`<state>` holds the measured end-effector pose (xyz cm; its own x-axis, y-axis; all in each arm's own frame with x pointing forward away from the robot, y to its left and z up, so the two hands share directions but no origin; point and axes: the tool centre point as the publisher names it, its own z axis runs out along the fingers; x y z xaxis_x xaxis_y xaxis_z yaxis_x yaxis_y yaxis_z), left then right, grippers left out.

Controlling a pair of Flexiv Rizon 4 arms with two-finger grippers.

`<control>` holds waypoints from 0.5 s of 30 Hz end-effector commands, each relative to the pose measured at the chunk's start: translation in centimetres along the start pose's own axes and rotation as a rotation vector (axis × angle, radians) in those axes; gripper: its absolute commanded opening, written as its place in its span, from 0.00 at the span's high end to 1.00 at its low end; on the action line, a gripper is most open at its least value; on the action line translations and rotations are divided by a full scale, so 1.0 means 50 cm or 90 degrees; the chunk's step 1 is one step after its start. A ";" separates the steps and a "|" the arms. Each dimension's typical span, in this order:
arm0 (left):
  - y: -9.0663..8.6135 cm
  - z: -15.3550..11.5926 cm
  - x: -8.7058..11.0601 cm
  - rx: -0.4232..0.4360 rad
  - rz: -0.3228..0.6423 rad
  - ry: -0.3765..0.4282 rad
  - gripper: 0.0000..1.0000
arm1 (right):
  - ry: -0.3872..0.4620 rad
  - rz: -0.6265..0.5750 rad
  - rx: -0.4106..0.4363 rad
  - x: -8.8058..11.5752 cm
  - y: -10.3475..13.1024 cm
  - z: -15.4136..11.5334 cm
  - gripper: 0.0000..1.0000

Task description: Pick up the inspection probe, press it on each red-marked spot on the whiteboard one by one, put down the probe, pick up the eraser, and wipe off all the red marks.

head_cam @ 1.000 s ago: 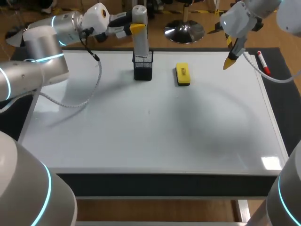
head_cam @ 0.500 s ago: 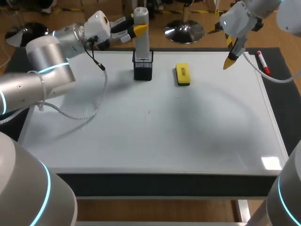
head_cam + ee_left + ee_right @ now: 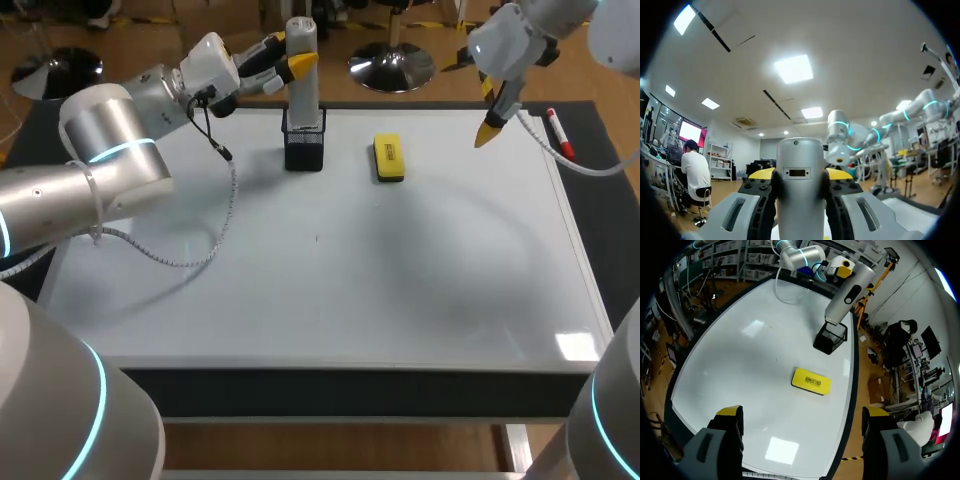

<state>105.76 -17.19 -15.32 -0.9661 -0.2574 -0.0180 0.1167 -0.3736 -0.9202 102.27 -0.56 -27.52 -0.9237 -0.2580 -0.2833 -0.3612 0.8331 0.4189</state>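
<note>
left tool (image 3: pixel 286 54) straddles the upright probe (image 3: pixel 302 95) near its top; it pinches already. lower straight down into the mesh holder (image 3: pixel 303 145) below, then open. right tool (image 3: pixel 802 412) spread, eraser (image 3: pixel 811 381) ahead of it.

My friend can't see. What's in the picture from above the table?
The left gripper holds the top of a grey probe standing in a black holder at the far edge of the whiteboard. A yellow eraser lies beside the holder, the right gripper hangs open above the far right corner, and no red marks show.
</note>
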 end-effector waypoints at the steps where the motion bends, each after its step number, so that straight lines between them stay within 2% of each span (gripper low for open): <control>1: 0.006 -0.005 -0.014 0.007 -0.006 0.029 1.00 | 0.002 -0.001 0.002 -0.001 0.000 -0.001 0.00; 6: 0.007 -0.008 -0.021 0.012 -0.007 0.069 1.00 | 0.002 -0.001 0.002 -0.001 0.000 -0.001 0.00; 15: 0.019 -0.012 -0.030 0.015 -0.017 0.068 1.00 | 0.002 -0.001 0.002 -0.001 0.000 -0.001 0.00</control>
<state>106.62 -16.50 -16.13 -0.9833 -0.1800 -0.0251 0.0953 -0.3931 -0.9146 102.27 -0.56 -27.52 -0.9237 -0.2580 -0.2833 -0.3611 0.8332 0.4188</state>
